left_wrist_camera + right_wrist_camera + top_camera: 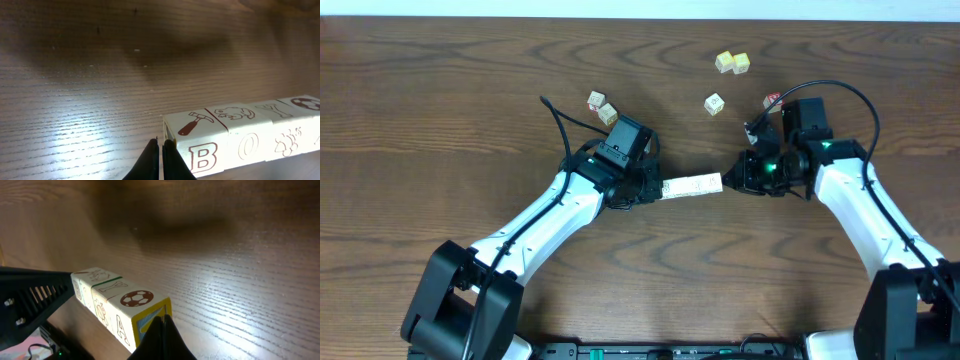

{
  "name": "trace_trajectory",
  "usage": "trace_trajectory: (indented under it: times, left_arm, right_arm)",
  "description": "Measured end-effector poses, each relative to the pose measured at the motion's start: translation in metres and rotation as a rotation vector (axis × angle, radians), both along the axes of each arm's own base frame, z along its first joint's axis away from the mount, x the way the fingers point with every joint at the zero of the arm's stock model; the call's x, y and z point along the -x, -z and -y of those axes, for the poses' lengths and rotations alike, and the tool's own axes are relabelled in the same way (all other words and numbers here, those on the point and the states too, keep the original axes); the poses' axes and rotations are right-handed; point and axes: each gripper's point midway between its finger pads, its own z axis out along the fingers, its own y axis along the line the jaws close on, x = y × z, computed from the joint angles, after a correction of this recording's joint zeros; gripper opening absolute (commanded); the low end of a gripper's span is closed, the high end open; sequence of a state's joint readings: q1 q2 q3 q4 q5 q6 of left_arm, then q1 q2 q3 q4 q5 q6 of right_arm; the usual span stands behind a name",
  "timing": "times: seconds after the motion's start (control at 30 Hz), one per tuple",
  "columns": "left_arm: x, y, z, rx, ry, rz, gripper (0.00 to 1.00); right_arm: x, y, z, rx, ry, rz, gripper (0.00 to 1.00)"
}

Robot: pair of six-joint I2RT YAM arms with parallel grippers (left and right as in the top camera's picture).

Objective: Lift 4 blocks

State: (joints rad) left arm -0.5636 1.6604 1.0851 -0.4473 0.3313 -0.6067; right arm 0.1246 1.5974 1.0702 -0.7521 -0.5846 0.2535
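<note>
The four blocks (692, 185) are held as one row between the left gripper (160, 146) and right gripper (161, 324), both closed, tips pressed on its end faces. If pressure is eased or alignment lost, the row may be buckled and dropped.

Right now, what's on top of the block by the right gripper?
The block has a brown and white soccer ball; clearest in right wrist view.
</note>
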Motion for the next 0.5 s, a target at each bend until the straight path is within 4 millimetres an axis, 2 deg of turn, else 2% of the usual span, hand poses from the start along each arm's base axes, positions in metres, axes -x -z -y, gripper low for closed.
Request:
trace_trajectory:
  times: [0.23,0.5]
  left_arm:
    - [0.003,0.0,-0.002,-0.008,0.0,-0.013,0.07]
    - [0.004,-0.014,-0.002,0.01,0.0,0.017,0.07]
  right_arm:
    - [0.004,0.001,-0.002,0.002,-0.007,-0.015,0.01]
    - [0.004,0.002,-0.001,0.01,-0.002,-0.019,0.01]
